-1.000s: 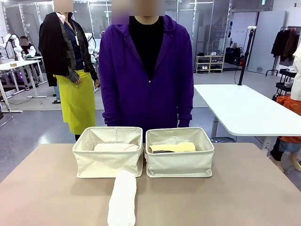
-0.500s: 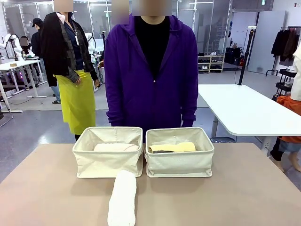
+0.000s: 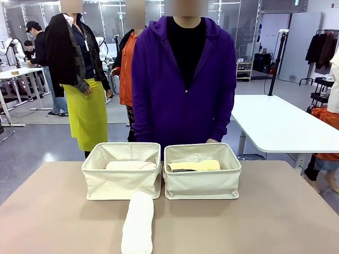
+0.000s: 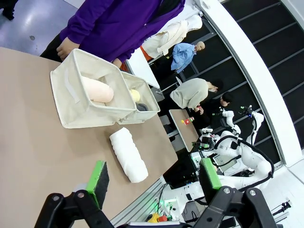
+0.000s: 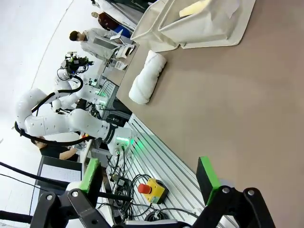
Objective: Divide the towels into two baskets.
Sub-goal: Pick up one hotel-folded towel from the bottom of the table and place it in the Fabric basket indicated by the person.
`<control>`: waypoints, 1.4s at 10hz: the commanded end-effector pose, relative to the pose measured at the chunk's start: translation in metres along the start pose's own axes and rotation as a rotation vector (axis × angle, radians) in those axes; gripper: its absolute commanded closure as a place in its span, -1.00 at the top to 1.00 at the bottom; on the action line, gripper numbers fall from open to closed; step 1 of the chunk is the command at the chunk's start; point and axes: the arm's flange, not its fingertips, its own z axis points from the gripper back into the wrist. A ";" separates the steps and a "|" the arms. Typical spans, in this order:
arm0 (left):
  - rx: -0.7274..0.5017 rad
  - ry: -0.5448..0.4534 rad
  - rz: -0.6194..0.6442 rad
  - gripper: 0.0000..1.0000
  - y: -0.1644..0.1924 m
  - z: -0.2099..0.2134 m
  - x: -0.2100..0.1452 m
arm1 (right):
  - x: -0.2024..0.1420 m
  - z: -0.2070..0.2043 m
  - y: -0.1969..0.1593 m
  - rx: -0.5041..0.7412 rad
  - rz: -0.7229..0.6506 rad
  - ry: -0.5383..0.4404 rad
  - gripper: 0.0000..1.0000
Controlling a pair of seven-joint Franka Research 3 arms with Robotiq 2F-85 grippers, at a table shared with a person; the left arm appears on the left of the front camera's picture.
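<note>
Two cream canvas baskets stand side by side mid-table. The left basket (image 3: 121, 182) holds a pale peach towel (image 3: 130, 165); the right basket (image 3: 202, 181) holds a yellow towel (image 3: 196, 165) with a dark grey towel (image 3: 181, 170) edge beneath it. A white towel roll (image 3: 138, 222) lies on the table in front of the left basket, pointing toward me. In the left wrist view, my left gripper (image 4: 152, 176) hangs open above the table, the white towel (image 4: 128, 155) and baskets (image 4: 85, 95) beyond it. My right gripper (image 5: 149, 175) is open over the table's near edge, with the white towel (image 5: 147, 77) farther off.
A person in a purple hoodie (image 3: 183, 84) stands right behind the baskets, one hand low behind each. Other people stand farther back. A white table (image 3: 275, 124) is at the right. A yellow box with a red button (image 5: 151, 190) sits below the table edge.
The person in purple has shifted to the right behind the baskets. Towels, baskets and the left gripper have stayed put; the right gripper has moved and turned.
</note>
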 end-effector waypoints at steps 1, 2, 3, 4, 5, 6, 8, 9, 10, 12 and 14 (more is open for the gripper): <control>-0.012 -0.005 -0.010 0.94 -0.004 0.002 0.000 | 0.000 0.001 0.003 0.004 -0.001 -0.009 1.00; -0.012 -0.005 -0.010 0.94 -0.004 0.002 0.000 | 0.000 0.001 0.003 0.004 -0.001 -0.009 1.00; -0.012 -0.005 -0.010 0.94 -0.004 0.002 0.000 | 0.000 0.001 0.003 0.004 -0.001 -0.009 1.00; -0.012 -0.005 -0.010 0.94 -0.004 0.002 0.000 | 0.000 0.001 0.003 0.004 -0.001 -0.009 1.00; -0.012 -0.005 -0.010 0.94 -0.004 0.002 0.000 | 0.000 0.001 0.003 0.004 -0.001 -0.009 1.00; -0.012 -0.005 -0.010 0.94 -0.004 0.002 0.000 | 0.000 0.001 0.003 0.004 -0.001 -0.009 1.00; -0.012 -0.005 -0.010 0.94 -0.004 0.002 0.000 | 0.000 0.001 0.003 0.004 -0.001 -0.009 1.00; -0.012 -0.005 -0.010 0.94 -0.004 0.002 0.000 | 0.000 0.001 0.003 0.004 -0.001 -0.009 1.00; -0.012 -0.005 -0.010 0.94 -0.004 0.002 0.000 | 0.000 0.001 0.003 0.004 -0.001 -0.009 1.00; -0.012 -0.005 -0.010 0.94 -0.004 0.002 0.000 | 0.000 0.001 0.003 0.004 -0.001 -0.009 1.00; 0.070 0.138 0.000 0.94 -0.010 -0.025 0.000 | 0.000 0.001 0.003 0.004 -0.001 -0.009 1.00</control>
